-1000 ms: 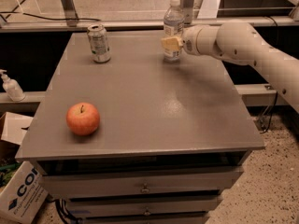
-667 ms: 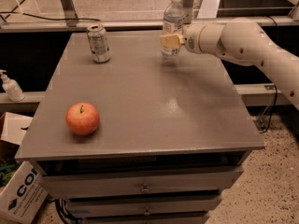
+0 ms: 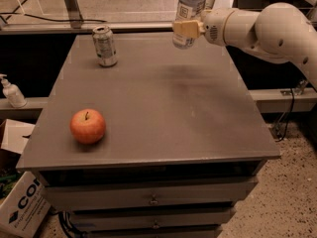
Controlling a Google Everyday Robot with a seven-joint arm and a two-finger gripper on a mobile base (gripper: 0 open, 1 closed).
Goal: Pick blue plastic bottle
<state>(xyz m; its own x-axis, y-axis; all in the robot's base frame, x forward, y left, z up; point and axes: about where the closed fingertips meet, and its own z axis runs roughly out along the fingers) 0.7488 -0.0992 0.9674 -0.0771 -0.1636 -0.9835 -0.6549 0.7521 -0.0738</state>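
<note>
The blue plastic bottle (image 3: 188, 9) is clear and bluish with a pale label; its cap is cut off by the top edge of the view. It hangs above the far edge of the grey table (image 3: 163, 118), lifted off the surface. My gripper (image 3: 184, 29) comes in from the right on a white arm and is shut on the bottle's lower body with its tan fingers (image 3: 186, 29).
A silver-green drink can (image 3: 104, 45) stands at the table's far left. A red apple (image 3: 87, 126) lies near the front left. A small white pump bottle (image 3: 12, 91) stands on a ledge at the left. Cardboard boxes (image 3: 22, 207) sit on the floor at lower left.
The gripper has lifted the bottle upward off the table; before, the bottle stood on the far edge with the gripper around it.
</note>
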